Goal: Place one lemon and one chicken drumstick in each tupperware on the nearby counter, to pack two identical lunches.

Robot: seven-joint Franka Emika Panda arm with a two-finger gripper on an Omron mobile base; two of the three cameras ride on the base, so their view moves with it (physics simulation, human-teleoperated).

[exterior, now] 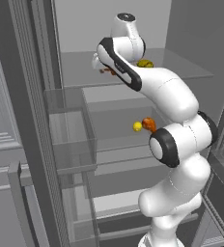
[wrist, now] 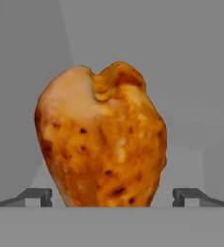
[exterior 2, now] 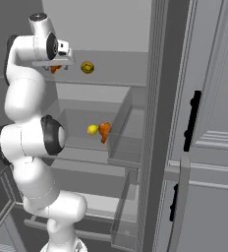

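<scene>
While reaching onto the upper fridge shelf (exterior 2: pixel 116 78), gripper (wrist: pixel 112 195) spread wide, one finger tip to each side of chicken drumstick (wrist: pixel 102 140), neither visibly touching it. Drumstick dead ahead of the tool, filling the gap between the tips, fat end up, lying on the shelf floor; held by nothing yet, only bracketed. Likely spread so far because the meat is broad and the fingers need room to slide past its flanks before squeezing.

From the base views, hand (exterior 2: pixel 57 54) level with the shelf, drumstick (exterior 2: pixel 55 69) tucked just under and ahead of it; a lemon (exterior 2: pixel 87 67) beyond the tool, off to its side on the same shelf, near but apart. Lower down, well below the tool, a second lemon (exterior: pixel 137 126) and a second drumstick (exterior: pixel 149 124) side by side, just touching or nearly so, presumably kept for the other lunch.

Judged step: closing on the upper drumstick, then carrying it out to a tupperware. Risk: slippery, rounded meat squirting forward if pinched too near its edge.
</scene>
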